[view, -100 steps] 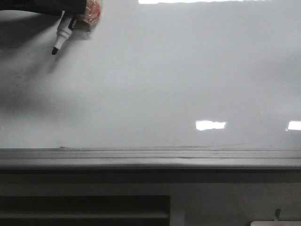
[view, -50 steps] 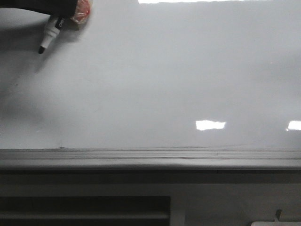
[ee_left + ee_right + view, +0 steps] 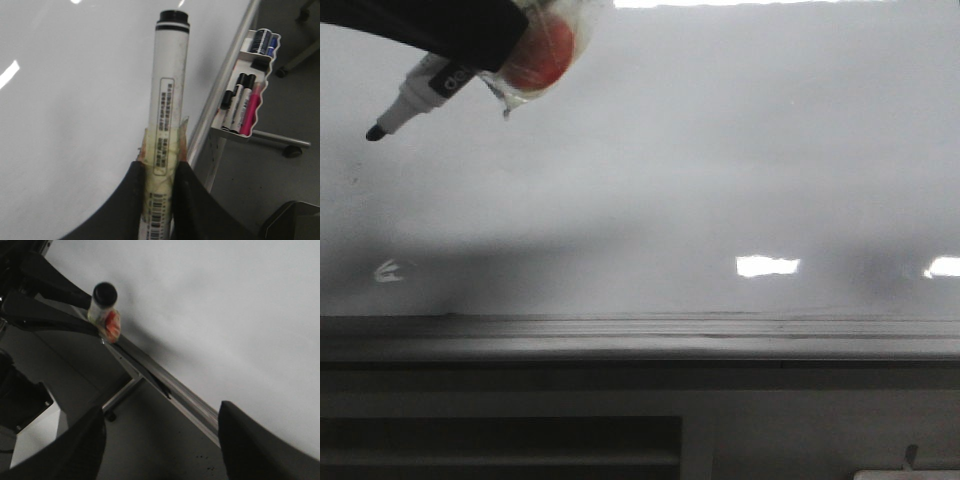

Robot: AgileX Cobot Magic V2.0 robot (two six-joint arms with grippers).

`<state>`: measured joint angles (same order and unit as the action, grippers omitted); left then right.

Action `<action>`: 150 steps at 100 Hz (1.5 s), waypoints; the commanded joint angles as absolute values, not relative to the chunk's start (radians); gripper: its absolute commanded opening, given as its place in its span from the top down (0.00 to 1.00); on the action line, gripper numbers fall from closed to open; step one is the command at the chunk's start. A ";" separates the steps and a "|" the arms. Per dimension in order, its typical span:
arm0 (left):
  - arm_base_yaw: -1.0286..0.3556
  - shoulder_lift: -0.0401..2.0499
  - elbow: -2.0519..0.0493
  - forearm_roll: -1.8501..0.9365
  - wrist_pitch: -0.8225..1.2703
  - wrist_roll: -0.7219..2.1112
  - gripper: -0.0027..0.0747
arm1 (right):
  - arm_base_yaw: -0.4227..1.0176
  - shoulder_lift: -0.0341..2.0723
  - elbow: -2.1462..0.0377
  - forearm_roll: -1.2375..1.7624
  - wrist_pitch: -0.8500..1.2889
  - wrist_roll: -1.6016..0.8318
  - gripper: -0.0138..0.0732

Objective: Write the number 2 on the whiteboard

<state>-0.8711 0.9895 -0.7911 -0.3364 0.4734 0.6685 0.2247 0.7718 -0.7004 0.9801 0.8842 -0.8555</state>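
Front view: left claw (image 3: 470, 45) comes in at upper left, dark arm, pinching a whiteboard marker (image 3: 420, 92). Marker has a white barrel w/ black tip, pointing down and to the left; tip looks just off the whiteboard (image 3: 720, 170), tho contact can't be told for sure. A lump of orange-red stuff under clear tape (image 3: 540, 52) sits on the marker at the claw.

Whiteboard fills most of the view, glossy grey-white, w/ bright glare patches near its lower right and along the top edge. Grey metal ledge (image 3: 640, 335) runs along its lower edge; a dark slatted panel (image 3: 500, 445) sits below that at left. No black stroke for the number 2 shows on the board; only a small faint white mark (image 3: 388, 270) at lower left, too dim to identify.

Left wrist view: claw (image 3: 159, 175) pressed onto the marker (image 3: 169, 95) from both sides, yellowish tape wrapped round the barrel where the fingers (image 3: 187, 185) grip. Printed label and barcode on the barrel. Whiteboard (image 3: 75, 125) lies behind it. Beside the board edge hangs a white tray (image 3: 247, 102) w/ black-capped markers and a pink one, plus a blue item in its upper compartment.

Right wrist view: right claw (image 3: 160, 440) spread wide, holding nothing, 2 dark fingers (image 3: 255, 440) well apart. Past it, the whiteboard (image 3: 225, 315), the ledge (image 3: 170, 382), and the other arm's marker (image 3: 104, 302) seen end-on w/ the orange wrap.
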 commanded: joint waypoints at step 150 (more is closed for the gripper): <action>-0.975 1.142 -0.947 -0.375 0.397 0.734 0.99 | 0.275 1.156 -0.927 1.206 1.113 -1.037 0.49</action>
<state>-0.9678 1.1573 -0.9118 -0.3517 0.4607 0.7347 0.2742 1.1649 -0.8933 1.1275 1.1002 -1.0122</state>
